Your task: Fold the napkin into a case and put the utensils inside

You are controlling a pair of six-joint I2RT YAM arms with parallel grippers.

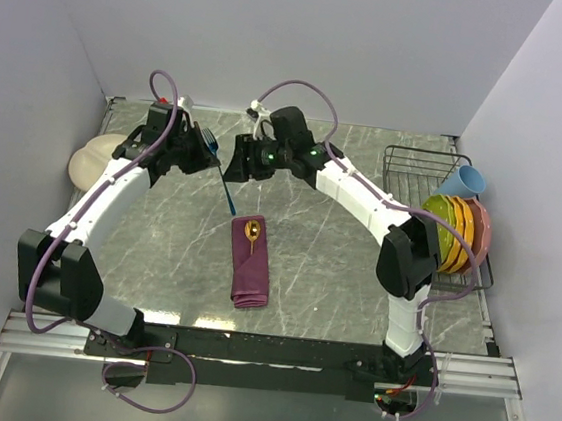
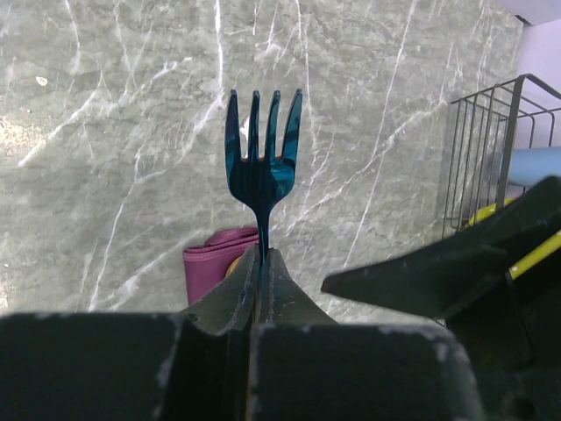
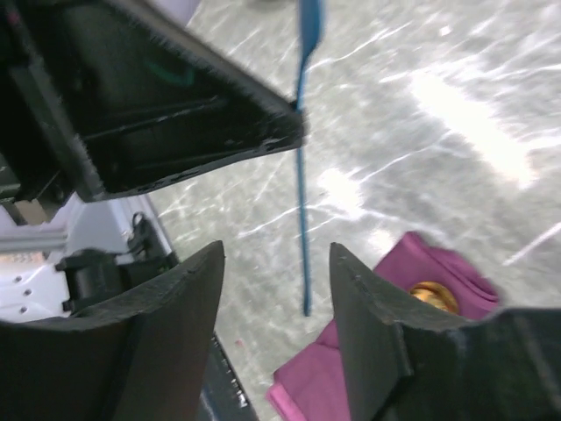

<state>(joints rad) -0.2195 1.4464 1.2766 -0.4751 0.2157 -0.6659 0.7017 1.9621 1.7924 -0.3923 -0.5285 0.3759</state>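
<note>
The napkin (image 1: pixel 251 265) lies folded into a long narrow maroon case in the middle of the table. The gold spoon (image 1: pixel 253 230) has its bowl showing at the case's far end. My left gripper (image 1: pixel 210 150) is shut on the blue fork (image 1: pixel 228 195) and holds it above the table, handle slanting down toward the case. In the left wrist view the tines (image 2: pixel 261 140) stick out past the shut fingertips (image 2: pixel 273 265). My right gripper (image 3: pixel 276 263) stands open close by. The fork handle (image 3: pixel 302 202) hangs just beyond its two fingers, just short of the case (image 3: pixel 421 267) and spoon (image 3: pixel 434 296).
A wire rack (image 1: pixel 412 164) at the right holds coloured plates (image 1: pixel 454 234) and a blue cup (image 1: pixel 465 180). A cream plate (image 1: pixel 96 156) sits at the far left. The two arms nearly meet at the back centre.
</note>
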